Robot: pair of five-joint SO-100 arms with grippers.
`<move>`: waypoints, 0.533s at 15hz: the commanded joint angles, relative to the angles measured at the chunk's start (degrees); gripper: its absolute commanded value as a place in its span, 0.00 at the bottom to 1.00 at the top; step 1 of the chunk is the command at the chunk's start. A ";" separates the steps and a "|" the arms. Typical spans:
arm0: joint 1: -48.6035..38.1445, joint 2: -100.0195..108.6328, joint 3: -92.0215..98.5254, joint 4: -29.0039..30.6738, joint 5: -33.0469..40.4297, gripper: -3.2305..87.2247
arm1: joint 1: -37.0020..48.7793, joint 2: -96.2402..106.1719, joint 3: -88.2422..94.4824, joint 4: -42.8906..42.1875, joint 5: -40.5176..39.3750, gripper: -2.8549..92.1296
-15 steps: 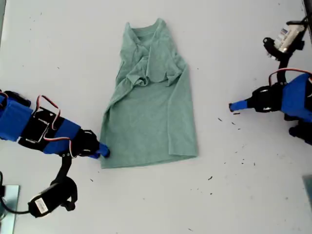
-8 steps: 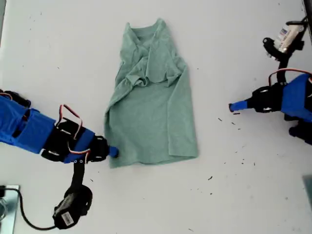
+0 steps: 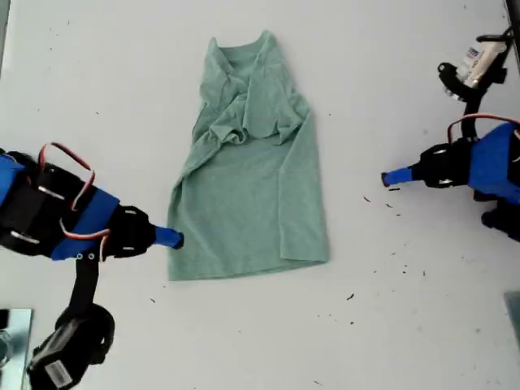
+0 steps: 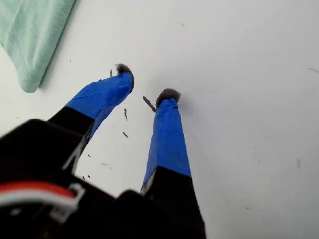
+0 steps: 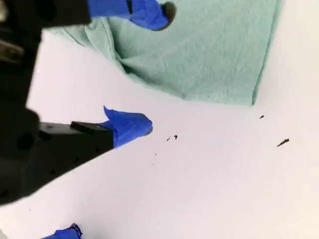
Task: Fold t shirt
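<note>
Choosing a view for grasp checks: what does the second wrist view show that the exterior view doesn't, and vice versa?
Second wrist view only: my second gripper open, one of its fingers over the t shirt edge, the other over bare table. Exterior view only: the whole shirt with its neckline, and my first gripper apart from it at that view's right. Both: the shirt's hem and dark specks on the table.

White matte table [image 3: 114, 89] filling the view, even diffuse light, soft shadows, small dark specks [image 3: 390, 207] scattered toward the exterior view's lower right, grey strip at the exterior view's upper-left edge
</note>
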 commanded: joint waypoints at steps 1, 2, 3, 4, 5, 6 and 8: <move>-2.37 -4.57 -1.67 -0.53 1.76 0.38 | 0.18 0.70 1.93 0.09 0.00 0.16; -2.81 -9.14 -1.67 -2.72 2.81 0.38 | 0.00 0.70 1.93 0.09 0.00 0.16; -3.08 -13.80 -1.49 -6.59 3.87 0.38 | -0.35 0.70 1.93 0.09 0.00 0.16; -3.16 -19.34 -0.97 -10.28 4.22 0.39 | -0.88 0.70 1.93 0.09 0.09 0.16; -3.78 -24.43 1.58 -15.21 4.57 0.38 | -1.49 0.70 1.93 0.09 0.18 0.16; -3.96 -26.98 4.31 -20.39 4.66 0.34 | -1.93 0.70 1.93 0.09 0.18 0.16; -3.60 -29.00 4.83 -22.24 4.22 0.15 | -2.02 0.70 1.93 0.09 -0.26 0.16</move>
